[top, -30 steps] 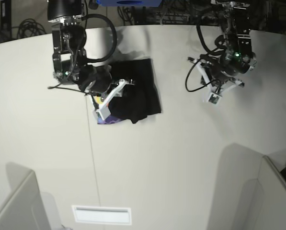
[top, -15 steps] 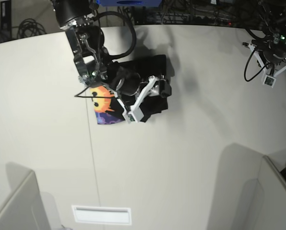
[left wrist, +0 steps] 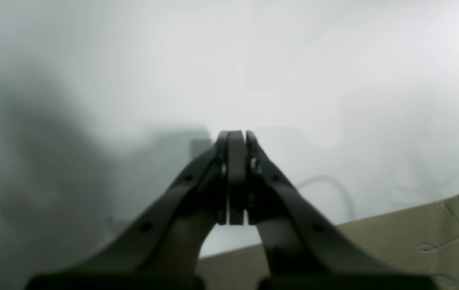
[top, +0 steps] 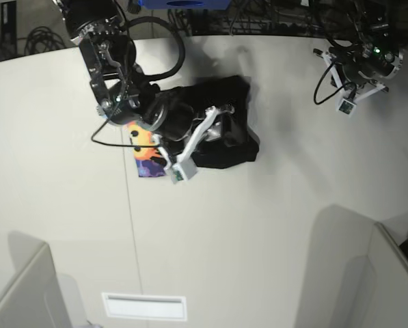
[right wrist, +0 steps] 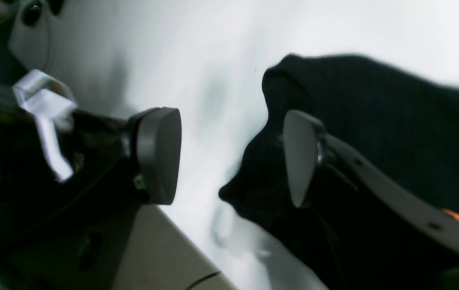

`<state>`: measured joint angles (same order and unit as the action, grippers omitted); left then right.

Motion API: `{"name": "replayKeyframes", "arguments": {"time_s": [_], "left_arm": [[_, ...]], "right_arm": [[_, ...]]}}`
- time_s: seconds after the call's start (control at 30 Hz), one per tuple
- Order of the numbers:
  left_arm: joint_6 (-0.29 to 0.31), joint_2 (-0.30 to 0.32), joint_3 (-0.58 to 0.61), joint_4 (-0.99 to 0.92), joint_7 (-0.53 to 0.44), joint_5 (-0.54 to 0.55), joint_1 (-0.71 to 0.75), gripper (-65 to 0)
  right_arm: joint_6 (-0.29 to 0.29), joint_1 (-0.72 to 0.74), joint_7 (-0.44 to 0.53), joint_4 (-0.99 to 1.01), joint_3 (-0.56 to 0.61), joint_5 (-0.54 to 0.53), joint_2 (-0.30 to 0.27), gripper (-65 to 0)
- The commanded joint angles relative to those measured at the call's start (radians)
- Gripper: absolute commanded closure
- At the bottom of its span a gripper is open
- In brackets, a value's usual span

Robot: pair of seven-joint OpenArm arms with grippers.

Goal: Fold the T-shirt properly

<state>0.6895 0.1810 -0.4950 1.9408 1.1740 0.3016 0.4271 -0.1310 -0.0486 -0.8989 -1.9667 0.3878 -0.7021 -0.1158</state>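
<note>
The black T-shirt (top: pixel 227 140) lies bunched on the white table (top: pixel 258 225), with its orange sun print on purple (top: pixel 146 147) showing at its left end. My right gripper (right wrist: pixel 229 157) is open. One pad (right wrist: pixel 298 157) is over the black cloth (right wrist: pixel 374 121) and the other (right wrist: pixel 159 155) is over bare table. Nothing is between the jaws. In the base view the right gripper (top: pixel 221 128) sits over the shirt's middle. My left gripper (left wrist: pixel 235 139) is shut and empty over bare table, far from the shirt, at the back right (top: pixel 359 72).
The table's curved back edge (top: pixel 272 37) runs behind both arms, with cables and a blue box (top: pixel 183 3) beyond it. Grey partitions (top: pixel 368 273) stand at the front right and front left. A white label (top: pixel 145 306) lies near the front edge.
The shirt's black part has shifted right and spread out more, and the right arm has turned with it. The left arm swung to the far right, then came back a little.
</note>
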Motion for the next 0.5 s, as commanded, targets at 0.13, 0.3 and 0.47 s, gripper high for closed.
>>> {"name": "replayKeyframes", "arguments": {"time_s": [0.13, 0.3, 0.47], "left_arm": [[0.009, -0.011, 0.003, 0.012, -0.010, 0.385, -0.014, 0.0], [0.009, -0.022, 0.005, -0.002, -0.006, 0.638, -0.058, -33.6], [0.009, -0.102, 0.009, -0.120, -0.006, 0.651, -0.149, -65.0]], "right_arm": [[0.034, -0.079, 0.105, -0.015, -0.234, 0.012, -0.034, 0.0], [0.101, -0.139, 0.120, -0.015, -0.378, 0.012, -0.034, 0.0], [0.104, -0.168, 0.117, -0.015, -0.430, 0.014, -0.035, 0.0]]}}
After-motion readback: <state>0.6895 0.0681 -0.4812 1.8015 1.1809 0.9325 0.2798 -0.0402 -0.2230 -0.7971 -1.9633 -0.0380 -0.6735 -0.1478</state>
